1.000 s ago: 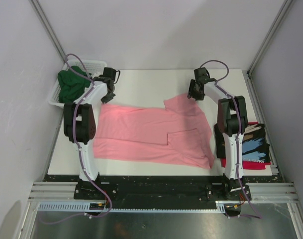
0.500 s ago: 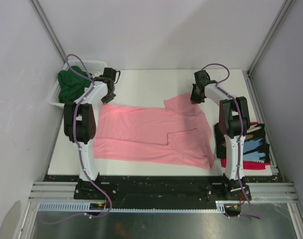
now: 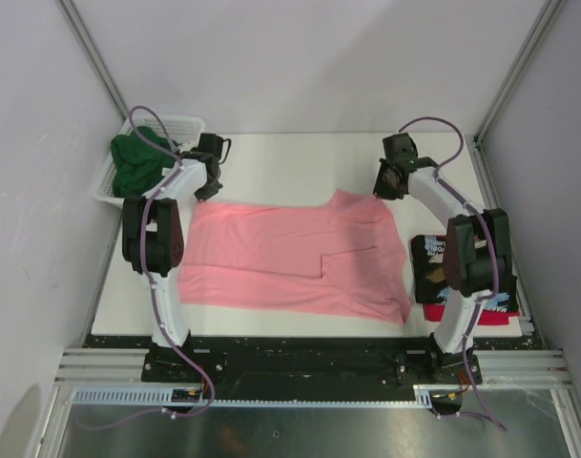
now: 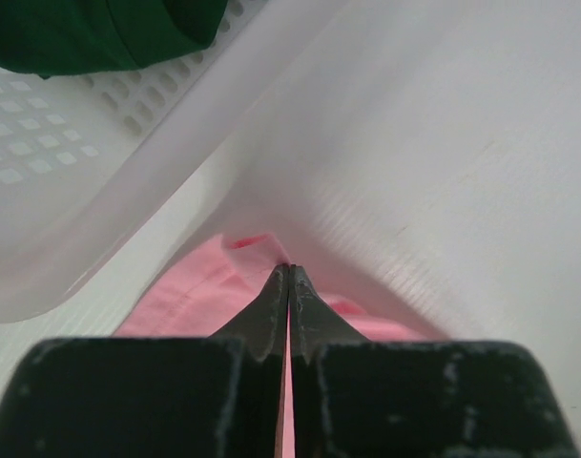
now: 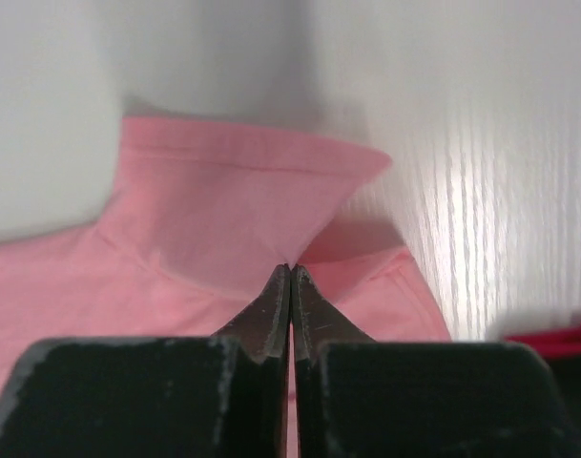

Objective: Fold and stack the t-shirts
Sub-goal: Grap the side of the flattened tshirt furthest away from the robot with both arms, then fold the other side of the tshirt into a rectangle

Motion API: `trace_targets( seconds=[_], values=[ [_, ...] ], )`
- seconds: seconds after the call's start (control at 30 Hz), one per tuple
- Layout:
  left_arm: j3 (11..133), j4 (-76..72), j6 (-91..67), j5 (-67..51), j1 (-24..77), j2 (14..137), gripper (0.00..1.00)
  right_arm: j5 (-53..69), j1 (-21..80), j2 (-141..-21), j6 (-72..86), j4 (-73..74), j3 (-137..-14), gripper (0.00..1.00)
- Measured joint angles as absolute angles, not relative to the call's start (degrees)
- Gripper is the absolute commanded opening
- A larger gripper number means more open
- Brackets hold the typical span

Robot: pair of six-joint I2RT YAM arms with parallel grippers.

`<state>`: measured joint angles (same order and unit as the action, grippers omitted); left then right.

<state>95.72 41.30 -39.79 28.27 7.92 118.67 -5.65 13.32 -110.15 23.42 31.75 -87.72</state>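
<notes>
The salmon-pink t-shirt [image 3: 290,258] lies spread flat across the table. My left gripper [image 3: 206,191] is shut on its far left corner, next to the basket; in the left wrist view pink cloth [image 4: 190,291] shows between the closed fingertips [image 4: 289,270]. My right gripper [image 3: 384,187] is shut on the far right sleeve, whose pink fold [image 5: 233,200] rises from the closed tips [image 5: 290,268]. The dark green t-shirt [image 3: 135,162] sits bunched in the basket. A black printed t-shirt [image 3: 427,265] lies folded on a red one [image 3: 498,316] at the right edge, partly hidden by the right arm.
The white mesh basket [image 3: 182,124] stands at the far left corner, and its wall [image 4: 71,200] is close beside the left gripper. Metal frame posts and grey walls close in the table on three sides. The red shirt's edge [image 5: 557,337] lies just right of the right gripper.
My right gripper has closed on the pink sleeve and shifted right. Its elbow has swung out over the folded stack. The sleeve flap has been drawn in. The left arm has not moved.
</notes>
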Motion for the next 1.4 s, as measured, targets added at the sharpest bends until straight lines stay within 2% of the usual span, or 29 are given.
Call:
trace_targets(
  seconds=[0.27, 0.77, 1.0, 1.4],
  values=[
    [89.1, 39.6, -38.9, 27.6, 7.7, 114.8, 0.00, -7.0, 14.8, -97.7, 25.6, 32.2, -76.5, 0.00],
    [69.2, 34.0, -38.5, 25.3, 6.3, 99.9, 0.00, -7.6, 18.9, -75.9, 31.4, 33.9, -55.2, 0.00],
    [64.4, 33.1, -38.5, 23.7, 5.4, 99.5, 0.00, -7.8, 19.5, -74.5, 33.0, 34.4, -49.6, 0.00],
    [64.5, 31.5, -37.5, 23.1, 3.9, 97.6, 0.00, -10.2, 19.5, -69.4, 33.9, 37.1, -49.7, 0.00]
  ],
)
